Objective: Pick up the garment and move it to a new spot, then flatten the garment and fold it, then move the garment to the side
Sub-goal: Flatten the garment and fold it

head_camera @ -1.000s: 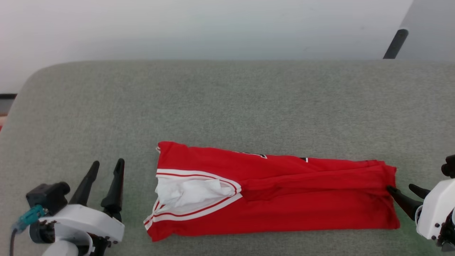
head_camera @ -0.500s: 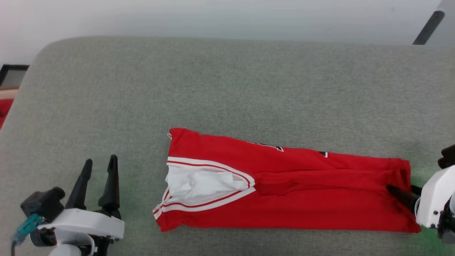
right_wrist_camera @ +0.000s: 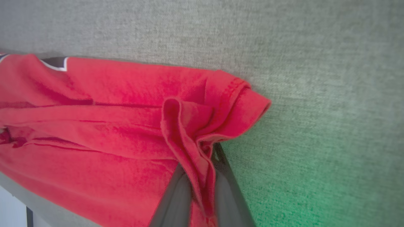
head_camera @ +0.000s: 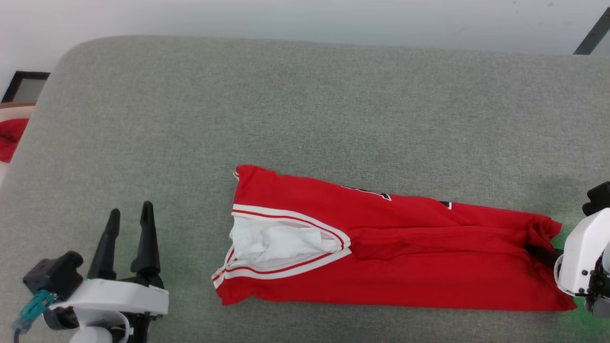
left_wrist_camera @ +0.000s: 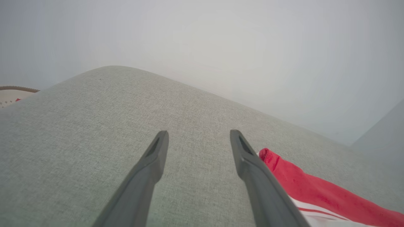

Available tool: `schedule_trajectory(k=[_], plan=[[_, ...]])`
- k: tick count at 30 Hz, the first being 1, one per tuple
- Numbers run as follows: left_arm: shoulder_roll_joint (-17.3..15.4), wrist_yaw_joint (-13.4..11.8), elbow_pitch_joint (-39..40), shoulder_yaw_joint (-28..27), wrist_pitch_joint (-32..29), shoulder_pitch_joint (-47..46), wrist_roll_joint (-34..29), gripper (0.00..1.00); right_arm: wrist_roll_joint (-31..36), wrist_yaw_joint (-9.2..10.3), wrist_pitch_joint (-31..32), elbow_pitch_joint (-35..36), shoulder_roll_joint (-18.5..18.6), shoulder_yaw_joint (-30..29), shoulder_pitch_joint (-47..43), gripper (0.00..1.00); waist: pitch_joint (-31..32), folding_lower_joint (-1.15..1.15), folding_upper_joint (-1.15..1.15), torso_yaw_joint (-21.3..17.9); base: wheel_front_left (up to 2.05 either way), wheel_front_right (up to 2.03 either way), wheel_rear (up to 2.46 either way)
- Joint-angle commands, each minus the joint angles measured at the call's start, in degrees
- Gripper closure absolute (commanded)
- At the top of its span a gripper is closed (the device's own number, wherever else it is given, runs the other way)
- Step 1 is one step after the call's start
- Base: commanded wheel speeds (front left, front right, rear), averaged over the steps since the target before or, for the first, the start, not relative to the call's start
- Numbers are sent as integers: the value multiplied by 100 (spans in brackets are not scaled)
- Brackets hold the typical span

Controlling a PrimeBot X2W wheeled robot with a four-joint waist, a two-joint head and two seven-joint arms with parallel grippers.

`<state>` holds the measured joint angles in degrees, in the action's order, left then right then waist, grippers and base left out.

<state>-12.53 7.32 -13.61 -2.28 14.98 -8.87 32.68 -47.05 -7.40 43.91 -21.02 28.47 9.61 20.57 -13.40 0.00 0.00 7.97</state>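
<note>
- Presently right pincer (right_wrist_camera: 203,159) clenches the hem of the red white-sleeved T-shirt (head_camera: 405,267); left pincer (head_camera: 131,208) stands released.
- Judgement: lengthwise folds look done; next, carry hem toward collar, layers aligned.

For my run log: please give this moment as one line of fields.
shirt: folded lengthwise on grey pad | right fingers: shut on shirt's right end | left fingers: open, apart from shirt

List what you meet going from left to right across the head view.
Red cloth at the picture's left edge → left gripper, open → garment, white-sleeved end first → right gripper, pinching the garment's right hem.
</note>
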Motion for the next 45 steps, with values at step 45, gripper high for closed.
schedule_trajectory(k=[45], plan=[[-92, 25, 206, 88, 15, 710, 171, 0, -664, -7, -203, 1785, -20, 612, 410, 100, 969, 0, 0, -576, 0, 0, 0]])
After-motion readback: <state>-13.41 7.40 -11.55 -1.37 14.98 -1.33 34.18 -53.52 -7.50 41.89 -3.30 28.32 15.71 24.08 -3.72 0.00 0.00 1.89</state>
